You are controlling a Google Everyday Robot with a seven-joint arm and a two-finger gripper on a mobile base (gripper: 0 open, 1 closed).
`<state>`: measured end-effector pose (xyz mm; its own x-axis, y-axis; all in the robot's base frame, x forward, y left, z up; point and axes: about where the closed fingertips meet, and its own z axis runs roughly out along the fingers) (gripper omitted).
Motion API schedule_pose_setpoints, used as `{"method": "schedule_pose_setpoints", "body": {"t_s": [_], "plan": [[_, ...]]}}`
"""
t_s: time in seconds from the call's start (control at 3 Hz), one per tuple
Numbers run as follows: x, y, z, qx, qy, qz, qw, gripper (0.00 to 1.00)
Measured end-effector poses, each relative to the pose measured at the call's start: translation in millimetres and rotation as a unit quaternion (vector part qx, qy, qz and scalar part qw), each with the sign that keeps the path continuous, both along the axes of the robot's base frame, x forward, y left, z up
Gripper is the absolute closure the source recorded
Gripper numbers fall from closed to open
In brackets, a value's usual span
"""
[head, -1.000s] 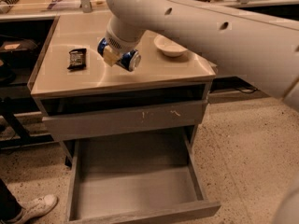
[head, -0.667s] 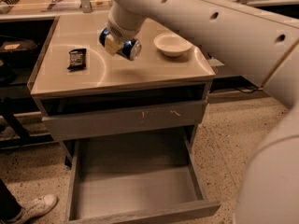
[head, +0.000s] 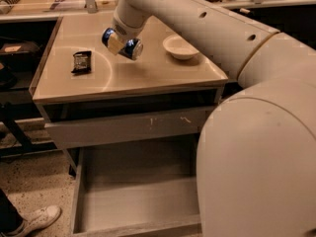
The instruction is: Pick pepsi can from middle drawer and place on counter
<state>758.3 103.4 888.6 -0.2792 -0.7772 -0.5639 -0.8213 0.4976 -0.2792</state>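
- Clamped on the can (head: 131,48) from both sides by the end effector (head: 120,42), with one pale finger pad across the body.
- Held tipped on its side, seemingly just following the slant of the wrist.
- Blue along the body, with a silver end turned toward the bowl (head: 180,47); no logo readable from here.
- Hanging left of the bowl, over the surface (head: 138,78), apparently just clear of it and not yet set down.
- Judged late in the task: only lowering and letting go to come.
- Further left of the bowl, past the can: a black snack packet (head: 81,61) lying flat, well apart, so unlikely to get in the way.
- Below the bowl: a scratched drawer front (head: 128,127), then the open drawer (head: 138,196), pulled out with a bare floor.
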Motion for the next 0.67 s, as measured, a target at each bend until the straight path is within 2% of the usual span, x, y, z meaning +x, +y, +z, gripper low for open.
{"method": "schedule_pose_setpoints", "body": {"t_s": [0.67], "plan": [[11.5,6.2,-48.3,0.01,0.033,0.01,0.9994,1.0]]}}
